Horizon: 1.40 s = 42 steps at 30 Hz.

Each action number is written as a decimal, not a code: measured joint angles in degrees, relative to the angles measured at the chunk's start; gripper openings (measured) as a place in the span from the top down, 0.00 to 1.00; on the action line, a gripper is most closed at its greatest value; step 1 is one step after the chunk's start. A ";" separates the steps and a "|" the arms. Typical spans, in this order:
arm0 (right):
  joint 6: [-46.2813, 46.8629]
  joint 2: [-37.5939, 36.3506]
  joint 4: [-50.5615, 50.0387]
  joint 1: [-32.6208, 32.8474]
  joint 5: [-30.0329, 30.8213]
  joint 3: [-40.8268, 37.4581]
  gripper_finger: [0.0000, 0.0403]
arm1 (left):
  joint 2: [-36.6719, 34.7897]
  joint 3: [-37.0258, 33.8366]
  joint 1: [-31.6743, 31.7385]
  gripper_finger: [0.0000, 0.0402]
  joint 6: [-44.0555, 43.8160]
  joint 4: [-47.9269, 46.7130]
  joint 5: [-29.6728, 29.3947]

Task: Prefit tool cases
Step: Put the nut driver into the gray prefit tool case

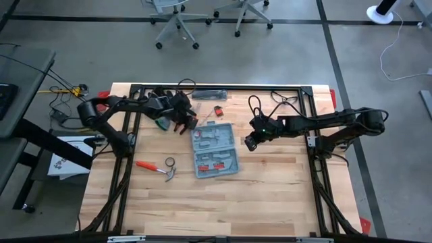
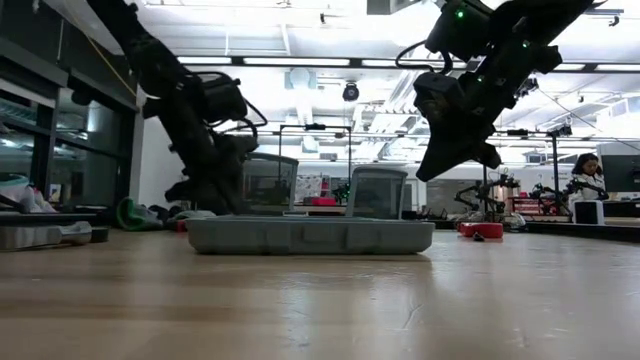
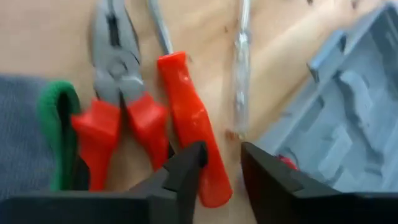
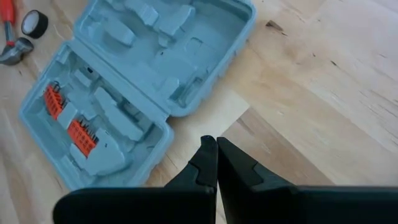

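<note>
The blue-grey tool case (image 1: 216, 150) lies open on the table's middle, its recesses facing up, with orange bits (image 4: 81, 137) in one half. My left gripper (image 3: 224, 165) is open at the case's far left corner, above a row of loose tools. These are a red-handled screwdriver (image 3: 186, 118), red-handled pliers (image 3: 118, 112) and a clear-handled screwdriver (image 3: 241, 68). My right gripper (image 4: 216, 152) is shut and hangs over bare wood just right of the case (image 4: 124, 81). My left gripper points down at a slant over the free end of the red screwdriver's handle (image 3: 208, 186). One finger (image 3: 180, 171) stands in front of that end. Whether it touches the handle I cannot tell. Nothing lies between the two fingers.
A dark glove with a green cuff (image 3: 56, 124) lies beside the pliers. A red-handled hammer (image 1: 155, 167) and a tape roll (image 1: 169, 162) lie left of the case. A small red item (image 1: 218, 110) and a long dark object (image 1: 209, 94) lie near the far edge. Bare wood spans the near side.
</note>
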 joint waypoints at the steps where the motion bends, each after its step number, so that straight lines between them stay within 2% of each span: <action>1: 0.05 0.00 0.00 0.00 0.00 0.00 1.00 | 0.36 0.07 0.61 0.68 -0.25 0.05 -0.37; 6: 1.09 0.00 0.00 0.00 0.11 0.00 1.00 | 0.87 -0.04 3.01 0.59 -1.34 0.54 -0.45; 12: 1.09 0.00 0.02 0.00 0.50 -0.01 1.00 | 1.24 1.88 3.75 0.60 1.98 0.01 -1.38; 18: 1.55 0.00 0.02 0.00 0.76 -0.02 1.00 | 3.41 7.71 3.64 0.60 6.95 -0.26 -3.27; 23: 1.76 0.00 0.00 0.00 0.87 -0.01 1.00 | 10.29 15.77 2.72 0.60 14.53 -8.65 -2.28; 27: 2.66 0.00 -0.02 0.00 0.87 0.00 1.00 | 15.85 21.30 1.63 0.60 20.80 -17.77 -5.90; 31: 3.21 0.00 -0.15 0.00 0.85 0.00 1.00 | 18.02 23.42 1.38 0.61 24.20 -21.54 -7.32; 34: 3.12 0.00 -0.31 0.00 0.85 0.00 1.00 | 18.21 23.65 1.36 0.65 24.66 -22.50 -7.40; 38: 3.64 0.00 -0.40 0.00 1.49 0.00 1.00 | 16.99 23.40 1.51 0.84 24.74 -23.94 -5.58; 42: 3.67 0.00 -0.40 0.00 1.50 -0.02 1.00 | 14.50 23.12 1.87 0.84 24.70 -24.08 -3.13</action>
